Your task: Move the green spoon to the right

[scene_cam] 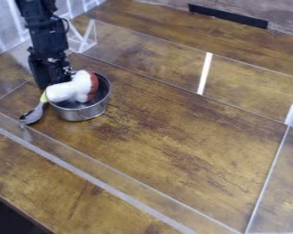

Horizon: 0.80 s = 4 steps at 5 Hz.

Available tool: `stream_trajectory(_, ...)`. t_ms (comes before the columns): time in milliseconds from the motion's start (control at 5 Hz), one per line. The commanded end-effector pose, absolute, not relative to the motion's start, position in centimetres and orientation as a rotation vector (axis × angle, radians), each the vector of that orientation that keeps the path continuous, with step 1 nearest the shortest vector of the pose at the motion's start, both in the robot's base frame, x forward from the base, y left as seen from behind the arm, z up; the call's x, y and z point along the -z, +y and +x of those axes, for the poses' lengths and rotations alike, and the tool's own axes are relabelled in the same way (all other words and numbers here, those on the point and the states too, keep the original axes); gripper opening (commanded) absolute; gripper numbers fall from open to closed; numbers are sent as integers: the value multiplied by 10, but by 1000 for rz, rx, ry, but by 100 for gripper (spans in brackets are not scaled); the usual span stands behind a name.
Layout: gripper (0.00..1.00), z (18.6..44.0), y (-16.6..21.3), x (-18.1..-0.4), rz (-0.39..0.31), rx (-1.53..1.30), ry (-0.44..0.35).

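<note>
The green spoon (36,107) lies on the wooden table just left of the steel bowl (80,113). Its silver head points toward the front and its yellow-green handle runs up toward the bowl's rim. My gripper (48,80) hangs from the black arm at the far left, pointing straight down. It stands open right over the upper end of the handle, low to the table, with nothing seen between its fingers. A white lumpy object (69,90) and something red (102,84) rest in the bowl, right beside the gripper.
Low clear plastic walls (136,196) fence in the wooden table (186,128). A clear stand (78,35) sits behind the arm at the back left. The bowl is close on the gripper's right.
</note>
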<state>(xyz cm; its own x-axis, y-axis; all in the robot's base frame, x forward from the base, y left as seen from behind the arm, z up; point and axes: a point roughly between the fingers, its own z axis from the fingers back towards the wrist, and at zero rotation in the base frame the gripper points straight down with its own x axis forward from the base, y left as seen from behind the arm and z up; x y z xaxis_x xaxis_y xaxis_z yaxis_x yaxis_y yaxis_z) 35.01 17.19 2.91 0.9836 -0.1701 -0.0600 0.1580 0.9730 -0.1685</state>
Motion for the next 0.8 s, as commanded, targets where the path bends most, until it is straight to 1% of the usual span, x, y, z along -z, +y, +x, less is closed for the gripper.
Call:
stream_trajectory(0, 0, 346, 180, -39, -147, 97, 74)
stream_trajectory(400, 0, 344, 178, -39, -160, -11, 138)
stream_trajectory(600, 0, 346, 176, -48, -160, -37, 167)
